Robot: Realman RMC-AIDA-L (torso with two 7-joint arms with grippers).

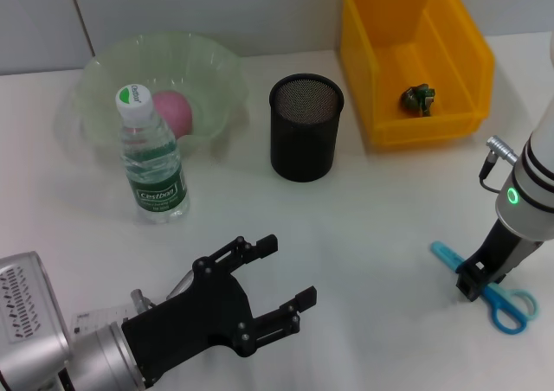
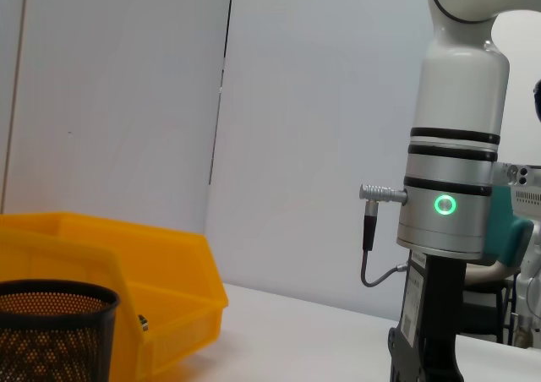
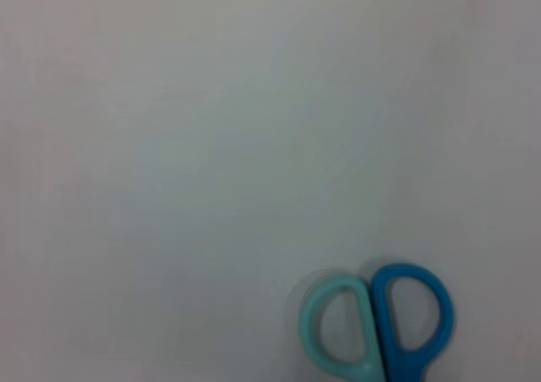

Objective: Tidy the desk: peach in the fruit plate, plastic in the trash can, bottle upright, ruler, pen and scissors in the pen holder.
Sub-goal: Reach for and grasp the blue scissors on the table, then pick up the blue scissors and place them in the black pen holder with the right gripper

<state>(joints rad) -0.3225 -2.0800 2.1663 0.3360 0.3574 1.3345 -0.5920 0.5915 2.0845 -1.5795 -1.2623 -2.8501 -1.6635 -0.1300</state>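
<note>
Step in hand looks like the scissors: the right end effector is down at the desk's right edge, near the front, right over the scissors, which lie flat w/ blade tip pointing toward the desk centre and handle loops toward the right edge. Can't tell if its fingers are clenched on them or released; the wrist view shows only the two loops on bare desk. Left end effector hangs released, fingers spread, over the front-left part of the desk, holding nothing. Other items seem done: peach sits in the fruit plate at the back-left, bottle stands upright just in front of the plate, and a small crumpled bit, prob. the plastic, lies in the yellow bin at the back-right. Pen holder stands mid-back, between plate and bin; no ruler or pen visible on the desk. Next move, as I judge it: secure grip on the scissors, lift, carry toward mid-back, then drop them blade-down into the holder.
</note>
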